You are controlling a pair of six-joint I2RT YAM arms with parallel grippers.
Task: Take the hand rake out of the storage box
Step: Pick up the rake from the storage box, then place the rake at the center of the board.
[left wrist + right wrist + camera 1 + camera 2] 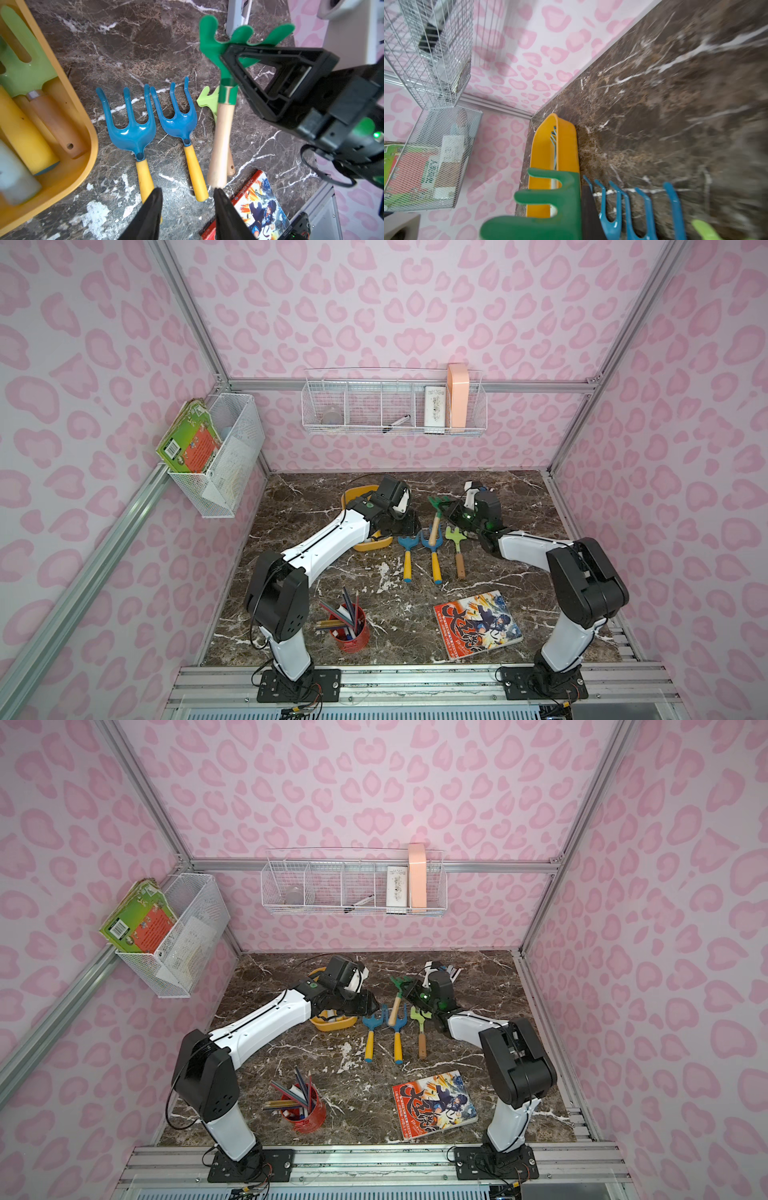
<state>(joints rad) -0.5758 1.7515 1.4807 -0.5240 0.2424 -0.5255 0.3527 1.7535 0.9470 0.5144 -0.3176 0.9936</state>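
Top views: hand rake [434, 526] is out of the storage box [372, 546], tilted above the marble table [311, 497] just right of the box, near two blue forks [406, 543], w/ R gripper [449, 512] clamped on its green neck and L gripper [415, 526] by the handle end. L wrist: L gripper's fingers [153, 207] stand apart, gripping nothing, wooden handle end just at one tip; R gripper [230, 68] is closed over the green head; other tools [56, 124] lie in the box [83, 116]. R wrist: rake's green tines [550, 207] sit against a black finger [589, 212], box [566, 141] beyond them on the table.
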